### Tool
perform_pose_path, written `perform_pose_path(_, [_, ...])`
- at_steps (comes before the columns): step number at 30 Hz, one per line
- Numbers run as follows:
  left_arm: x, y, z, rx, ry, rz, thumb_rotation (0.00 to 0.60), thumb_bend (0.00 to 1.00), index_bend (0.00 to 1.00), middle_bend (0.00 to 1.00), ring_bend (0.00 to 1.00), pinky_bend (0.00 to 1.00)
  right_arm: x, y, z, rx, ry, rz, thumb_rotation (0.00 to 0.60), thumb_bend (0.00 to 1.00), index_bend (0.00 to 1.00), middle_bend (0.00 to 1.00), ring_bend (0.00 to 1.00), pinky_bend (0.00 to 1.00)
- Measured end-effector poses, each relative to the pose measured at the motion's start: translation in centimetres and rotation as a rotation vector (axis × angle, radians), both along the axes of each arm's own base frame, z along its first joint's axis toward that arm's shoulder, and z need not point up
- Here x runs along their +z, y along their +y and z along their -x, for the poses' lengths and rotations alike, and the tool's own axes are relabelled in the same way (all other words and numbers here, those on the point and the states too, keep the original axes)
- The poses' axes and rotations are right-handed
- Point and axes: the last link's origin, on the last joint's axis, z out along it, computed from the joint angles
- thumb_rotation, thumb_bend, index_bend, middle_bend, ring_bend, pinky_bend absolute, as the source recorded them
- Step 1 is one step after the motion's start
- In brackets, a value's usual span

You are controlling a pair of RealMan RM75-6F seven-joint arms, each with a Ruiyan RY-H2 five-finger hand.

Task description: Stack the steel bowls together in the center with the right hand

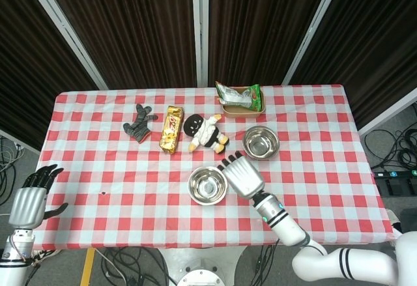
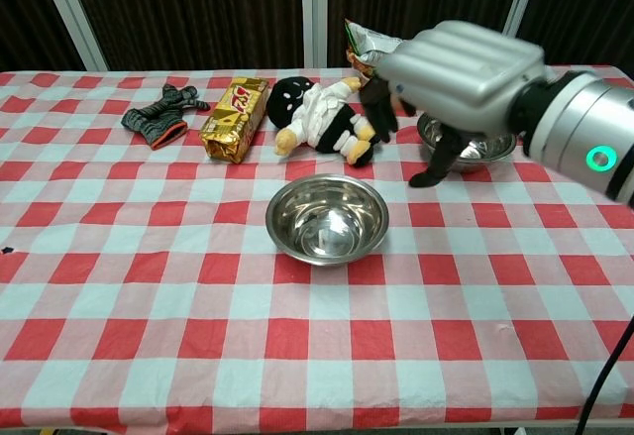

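Observation:
Two steel bowls sit nested as one stack [image 1: 207, 185] [image 2: 328, 220] at the centre front of the checked table. A third steel bowl [image 1: 260, 142] [image 2: 474, 135] stands to the right and further back, partly hidden behind my right hand in the chest view. My right hand [image 1: 242, 176] [image 2: 456, 79] hovers above the cloth between the stack and that bowl, fingers apart, holding nothing. My left hand [image 1: 30, 200] hangs open off the table's left front corner, seen only in the head view.
A plush doll [image 1: 207, 131] [image 2: 319, 116] lies just behind the stack. A gold snack pack [image 1: 171, 129] [image 2: 235, 105] and a dark glove [image 1: 139, 123] [image 2: 158, 115] lie to its left. A tan basket [image 1: 242, 107] [image 2: 406, 86] with a green bag stands at the back.

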Motion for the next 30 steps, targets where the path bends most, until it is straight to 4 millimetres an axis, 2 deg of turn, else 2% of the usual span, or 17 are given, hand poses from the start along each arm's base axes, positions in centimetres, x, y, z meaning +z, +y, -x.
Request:
perform_pose_path(4, [-0.2, 0.1, -0.2, -0.005, 0.006, 0.009, 0.600, 0.14, 0.23, 0.25, 0.15, 0.22, 2.2, -1.6, 2.0, -0.069, 0.007, 0.046, 0.600, 0.00, 0.52, 0.47, 0.42, 0.41])
perform_pose_path(9, [-0.3, 0.2, -0.4, -0.009, 0.011, 0.016, 0.600, 0.14, 0.23, 0.25, 0.15, 0.22, 2.9, -3.0, 4.1, -0.135, 0.029, 0.067, 0.600, 0.01, 0.52, 0.47, 0.42, 0.41])
perform_pose_path(24, [-0.6, 0.3, -0.4, -0.007, 0.027, 0.042, 0.600, 0.14, 0.23, 0.25, 0.15, 0.22, 0.3, -6.3, 8.6, -0.252, 0.069, 0.077, 0.600, 0.02, 0.51, 0.47, 0.41, 0.41])
perform_pose_path(30, [-0.8, 0.6, -0.4, -0.009, 0.033, 0.052, 0.600, 0.14, 0.23, 0.25, 0.15, 0.22, -1.0, -7.8, 9.2, -0.276, 0.062, 0.068, 0.600, 0.02, 0.51, 0.47, 0.41, 0.41])
